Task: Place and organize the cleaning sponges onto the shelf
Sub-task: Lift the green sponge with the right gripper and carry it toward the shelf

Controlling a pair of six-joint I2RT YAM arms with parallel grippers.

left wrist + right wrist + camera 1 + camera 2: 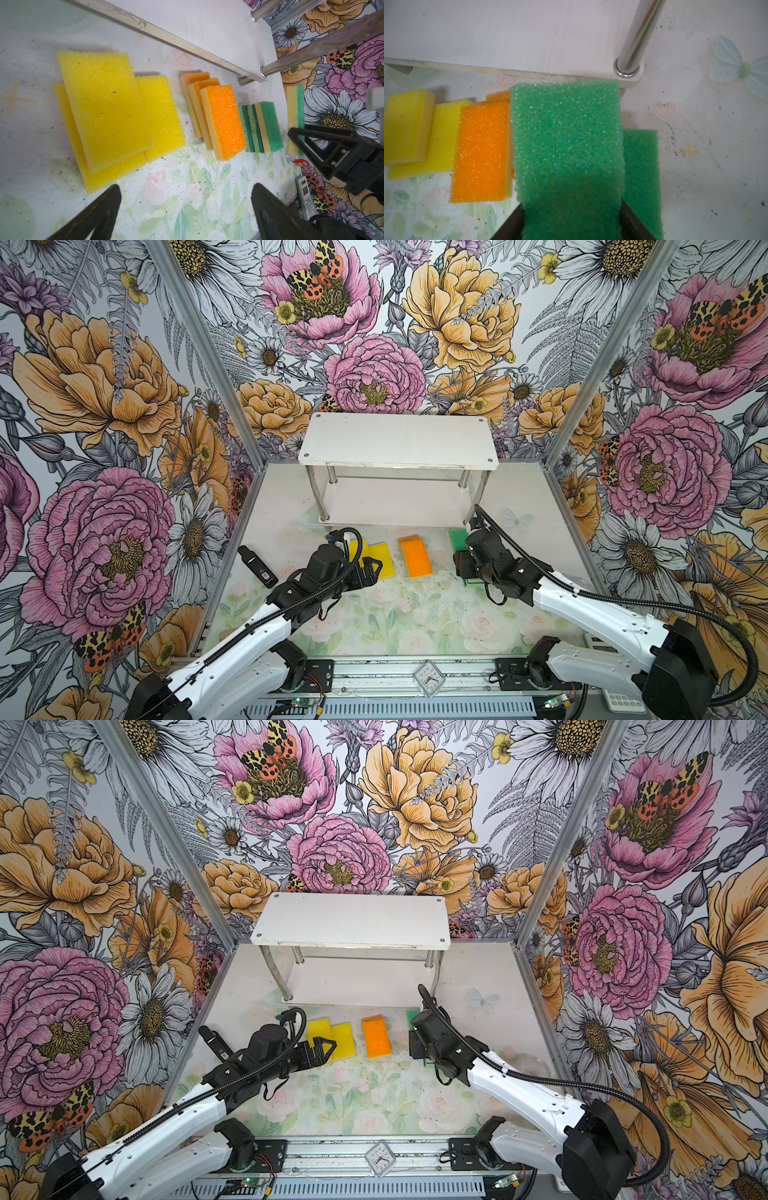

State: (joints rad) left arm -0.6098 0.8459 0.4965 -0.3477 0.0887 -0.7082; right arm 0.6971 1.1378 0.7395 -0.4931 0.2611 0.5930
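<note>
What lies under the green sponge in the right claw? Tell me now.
Beneath the held green sponge, another green sponge lies on the table, one side showing. More green sponges sit below, stacked.

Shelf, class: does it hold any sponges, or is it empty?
Empty: the shelf is bare on both levels. The sponges lie on the table in front; the right gripper holds one green sponge.

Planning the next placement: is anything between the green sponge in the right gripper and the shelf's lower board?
Nothing visible. The right gripper holds the sponge just before the lower board, which looks bare; only the front right leg stands close beside the path.
</note>
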